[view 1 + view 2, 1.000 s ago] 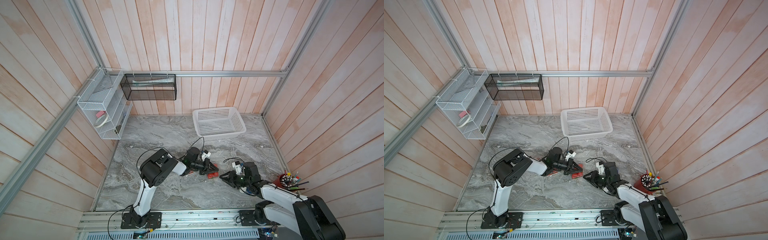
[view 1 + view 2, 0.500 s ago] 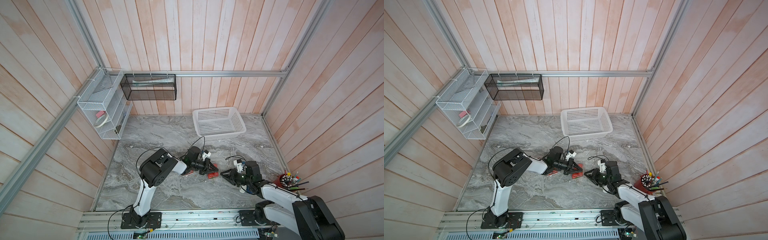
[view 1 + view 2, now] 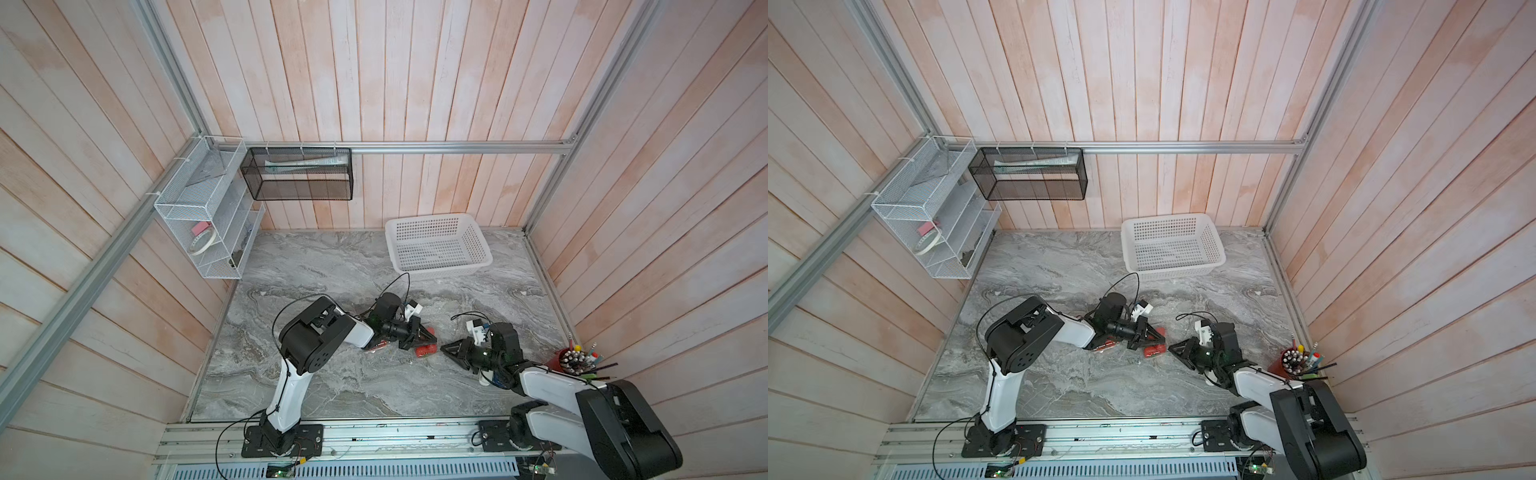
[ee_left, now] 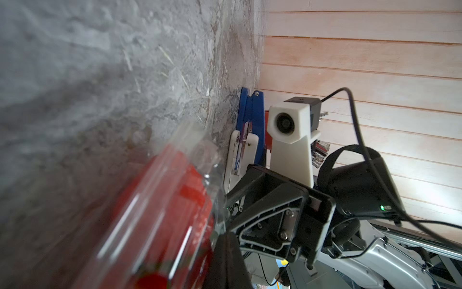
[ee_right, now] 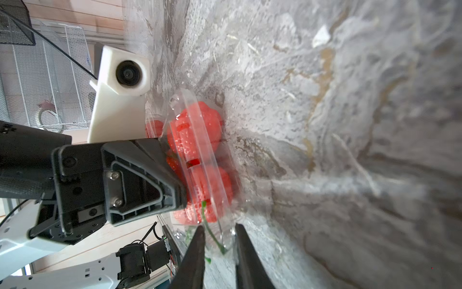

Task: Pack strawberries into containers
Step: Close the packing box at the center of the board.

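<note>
a clear container [image 5: 200, 155] full of strawberries [image 5: 193, 130] lies mid-way across the desk [image 3: 332, 270], at 6 o'clock from the white basket [image 3: 438, 245]. the left gripper [image 3: 428, 338], at its 10 o'clock, is pinched together on its rim. the right gripper [image 5: 218, 227], at 3 o'clock, has fingers apart astride a corner.

we find open marble [image 3: 299, 266] at ten o'clock; basket [image 3: 438, 249] blocks one o'clock, pencil cup [image 3: 561, 360] three, container [image 3: 426, 351] near centre
</note>
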Robot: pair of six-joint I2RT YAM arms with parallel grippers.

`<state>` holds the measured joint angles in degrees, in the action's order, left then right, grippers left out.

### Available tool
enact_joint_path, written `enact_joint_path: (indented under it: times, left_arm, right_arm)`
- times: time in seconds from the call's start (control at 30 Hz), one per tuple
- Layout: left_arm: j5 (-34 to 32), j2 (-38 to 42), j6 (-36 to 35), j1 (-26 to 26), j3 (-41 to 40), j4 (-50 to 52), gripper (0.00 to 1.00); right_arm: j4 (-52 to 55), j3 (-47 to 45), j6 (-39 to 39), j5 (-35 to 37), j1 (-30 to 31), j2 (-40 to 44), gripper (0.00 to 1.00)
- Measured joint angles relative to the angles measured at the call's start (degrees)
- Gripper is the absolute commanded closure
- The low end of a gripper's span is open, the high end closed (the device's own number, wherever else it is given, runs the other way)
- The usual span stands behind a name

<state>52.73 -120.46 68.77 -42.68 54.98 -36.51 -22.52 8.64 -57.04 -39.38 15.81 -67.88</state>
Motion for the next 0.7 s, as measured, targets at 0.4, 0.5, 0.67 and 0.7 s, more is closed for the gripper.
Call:
enact_joint_path:
  times: [0.4,0.5,0.67,0.7]
  left_arm:
    - [0.00,0.00,0.00,0.35,0.04,0.13,0.95]
    - [0.02,0.00,0.00,0.42,0.04,0.17,0.95]
    - [0.13,0.04,0.00,0.63,-0.02,0.15,0.95]
    - [0.15,0.11,0.00,0.63,-0.04,0.17,0.95]
  right_arm:
    - [-2.05,0.55,0.13,-1.20,-0.26,-2.56,0.87]
    - [-0.55,1.29,0.94,-1.20,-0.37,-2.43,0.81]
    - [3.37,2.71,3.13,-1.16,-1.18,-2.19,0.71]
    - [4.04,3.15,3.50,-1.03,-1.38,-2.21,0.71]
